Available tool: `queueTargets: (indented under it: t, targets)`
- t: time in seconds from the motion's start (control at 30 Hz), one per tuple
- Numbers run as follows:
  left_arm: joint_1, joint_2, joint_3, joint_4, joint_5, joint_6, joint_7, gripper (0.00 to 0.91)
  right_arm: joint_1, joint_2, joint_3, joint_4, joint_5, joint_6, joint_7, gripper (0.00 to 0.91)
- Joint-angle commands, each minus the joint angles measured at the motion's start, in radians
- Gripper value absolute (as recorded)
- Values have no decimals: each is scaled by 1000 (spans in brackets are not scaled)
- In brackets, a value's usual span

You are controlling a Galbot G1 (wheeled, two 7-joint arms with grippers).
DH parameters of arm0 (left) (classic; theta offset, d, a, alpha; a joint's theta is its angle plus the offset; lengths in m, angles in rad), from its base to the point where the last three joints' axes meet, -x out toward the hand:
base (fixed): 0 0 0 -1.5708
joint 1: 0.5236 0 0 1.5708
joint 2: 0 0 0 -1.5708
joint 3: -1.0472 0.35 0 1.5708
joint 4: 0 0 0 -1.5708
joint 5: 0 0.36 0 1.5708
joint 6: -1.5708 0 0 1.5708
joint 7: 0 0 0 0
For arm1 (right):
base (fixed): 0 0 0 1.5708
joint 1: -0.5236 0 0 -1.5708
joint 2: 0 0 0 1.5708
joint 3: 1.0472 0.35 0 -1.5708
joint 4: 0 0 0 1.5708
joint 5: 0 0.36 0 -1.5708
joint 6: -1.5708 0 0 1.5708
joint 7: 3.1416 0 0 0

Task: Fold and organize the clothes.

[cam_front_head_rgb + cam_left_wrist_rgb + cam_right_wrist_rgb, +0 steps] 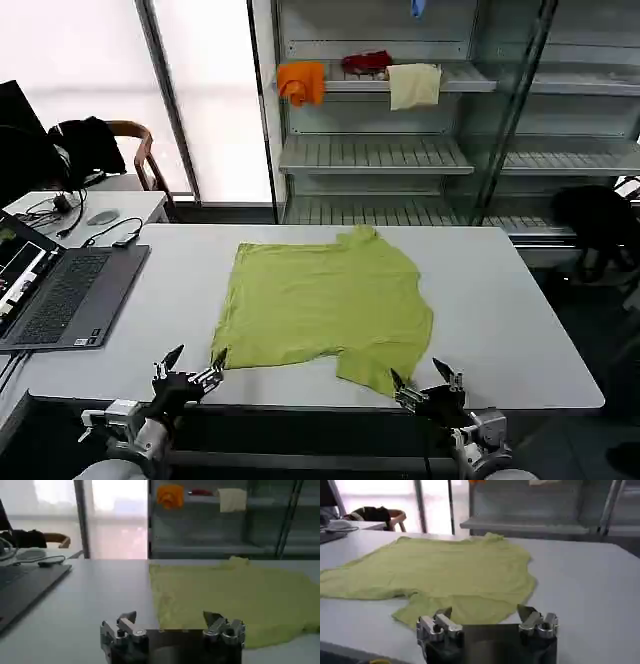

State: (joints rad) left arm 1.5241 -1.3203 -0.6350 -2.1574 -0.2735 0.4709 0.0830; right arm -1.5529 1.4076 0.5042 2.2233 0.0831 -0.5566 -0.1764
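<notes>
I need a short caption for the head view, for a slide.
Both open hands, left and right, wait near the T-shirt.

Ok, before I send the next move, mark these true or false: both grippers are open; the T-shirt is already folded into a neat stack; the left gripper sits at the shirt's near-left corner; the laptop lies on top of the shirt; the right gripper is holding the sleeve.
1. Both grippers are open. True: the left gripper and the right gripper both have their fingers spread.
2. The T-shirt is folded into a neat stack. False: it lies spread flat on the table.
3. The left gripper sits at the shirt's near-left corner. True.
4. The laptop lies on the shirt. False: it sits apart, to the robot's left.
5. The right gripper holds the sleeve. False: it is open and empty at the near hem.
</notes>
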Motion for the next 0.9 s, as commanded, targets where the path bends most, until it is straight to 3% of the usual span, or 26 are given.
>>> queueTargets:
  t: [0.03,0.23,0.3,0.4,0.43,0.53,0.57,0.63,0.7,0.9]
  targets:
    - [15,0,29,7,32,-2,-2,907,-15,5,-23,-12,-34,5,-12,887]
    - [9,2,35,34,52,-5,9,907,-3,10,-32,-27,-53,6,-9,877]
    - [7,3,40,46,70,-8,10,836,3,12,-34,-35,-57,6,-7,877]
    - [-11,-2,41,82,87,-13,8,564,12,17,-42,-47,-68,6,-5,826]
    - [-16,-3,41,93,86,-14,6,393,13,19,-43,-50,-71,6,-6,695]
    - [-25,-3,39,114,87,-20,5,30,19,24,-50,-56,-78,7,-5,383]
    - [-30,-4,39,123,92,-21,3,10,21,24,-51,-57,-80,7,-4,322]
    - [-35,-4,38,137,100,-24,3,10,24,26,-53,-62,-83,8,-4,111]
    - [-37,-4,36,150,100,-25,5,10,27,26,-53,-65,-84,15,-5,20]
    - [-31,0,32,153,99,-25,18,10,29,27,-54,-64,-85,24,-7,0]
